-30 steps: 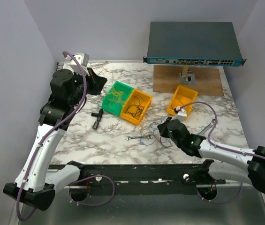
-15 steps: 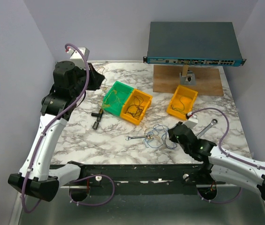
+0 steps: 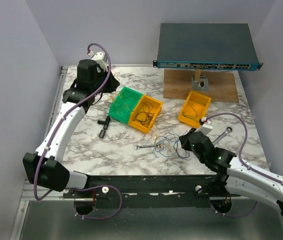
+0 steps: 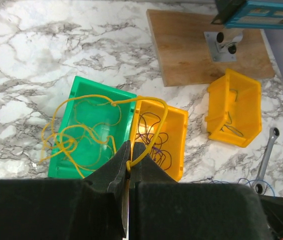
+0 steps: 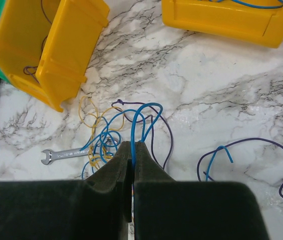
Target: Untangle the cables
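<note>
Near the green bin [image 4: 103, 87] the left gripper [image 4: 129, 155] pinches a yellow wire [image 4: 112, 103]; well right of it, the right gripper [image 5: 132, 150] pinches a blue wire [image 5: 149, 104].

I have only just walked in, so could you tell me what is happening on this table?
It is a wire-untangling job. The left gripper is shut on a yellow wire looping over the green bin. The right gripper is shut on a blue wire rising from a tangle beside a wrench on the marble table.
</note>
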